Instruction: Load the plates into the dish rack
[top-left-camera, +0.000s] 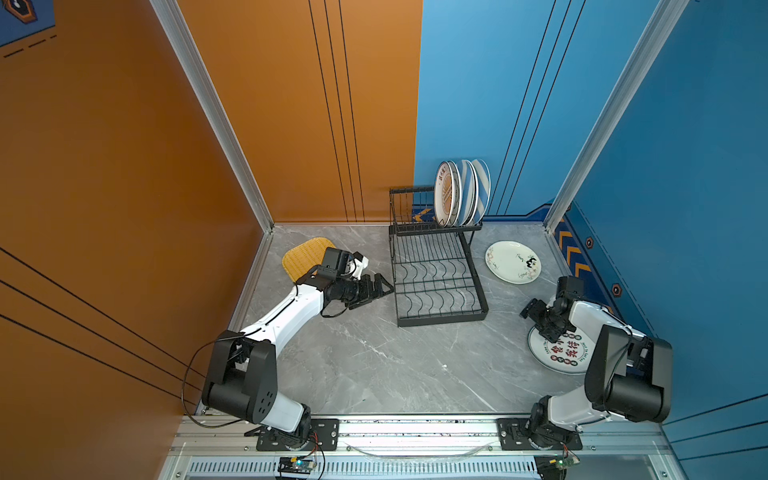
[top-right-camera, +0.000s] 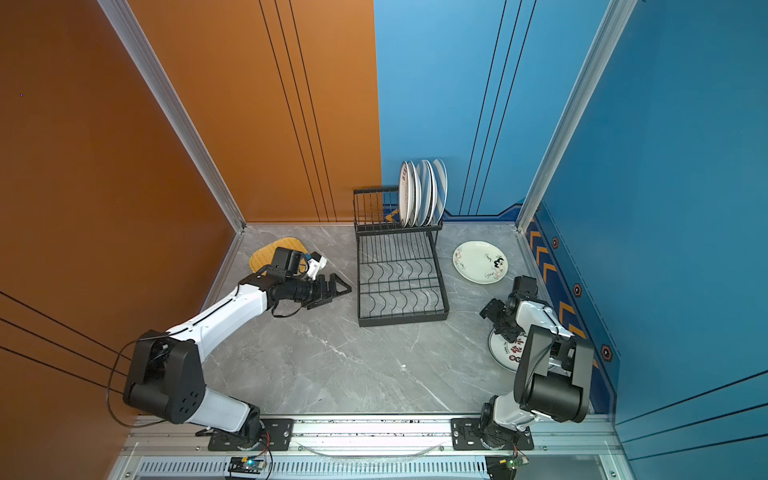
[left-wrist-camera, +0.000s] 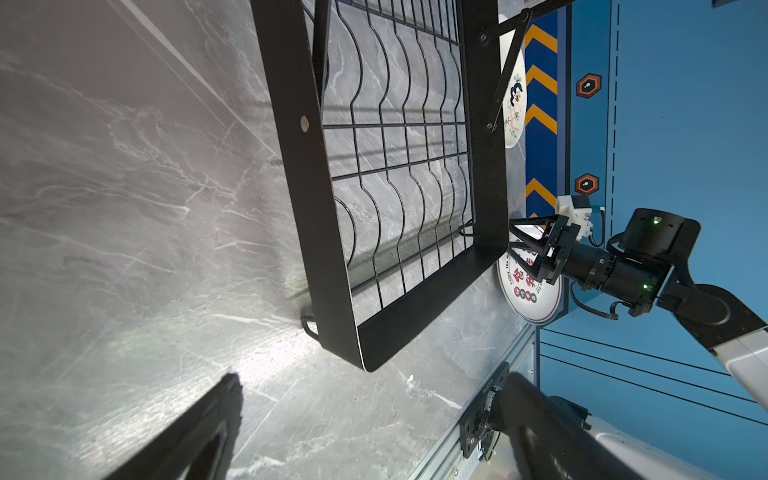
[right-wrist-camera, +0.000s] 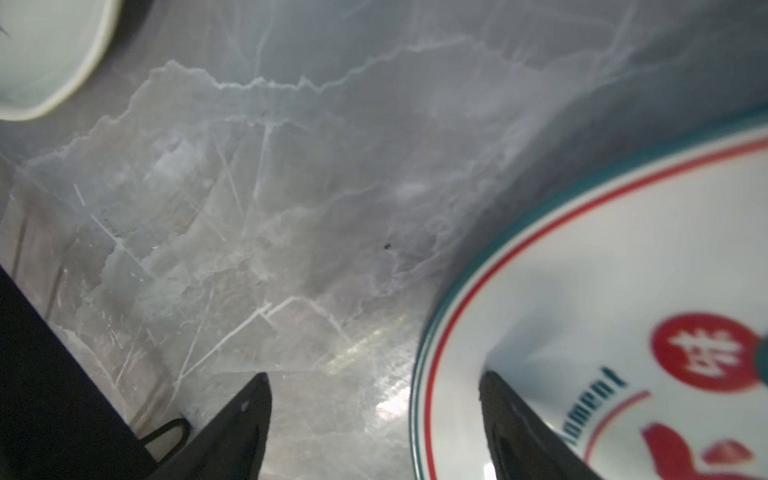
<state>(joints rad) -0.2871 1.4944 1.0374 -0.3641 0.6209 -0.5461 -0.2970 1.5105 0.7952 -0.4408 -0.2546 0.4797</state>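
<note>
1. The dish rack (top-left-camera: 442, 319) stands at the rear middle of the grey tabletop (top-left-camera: 374, 365). A row of plates (top-left-camera: 446, 195) stands on edge at the right end of its raised upper shelf, and its slotted lower base faces the front.
2. Open room: a broad bare stretch of tabletop lies in front of the rack, between the arms.
3. The yellow woven plate (top-left-camera: 301, 255) lies flat near the orange wall (top-left-camera: 124, 166), partly hidden by the left wrist.
4. The flower-printed plate (top-left-camera: 513, 262) lies flat right of the rack, apart from it. The red-character plate (top-left-camera: 559, 355) lies nearer the front, by the blue wall (top-left-camera: 685, 208).
5. The left arm (top-left-camera: 286, 316) reaches low and diagonally. The left gripper (top-left-camera: 383, 286) points at the rack's left side, near but apart, jaws wide and holding nothing.
6. The right arm (top-left-camera: 582, 316) is folded, elbow high. The right gripper (right-wrist-camera: 374, 376) straddles the red-character plate's rim, jaws apart, one fingertip (right-wrist-camera: 498, 399) over the plate. Whether it touches cannot be told.
</note>
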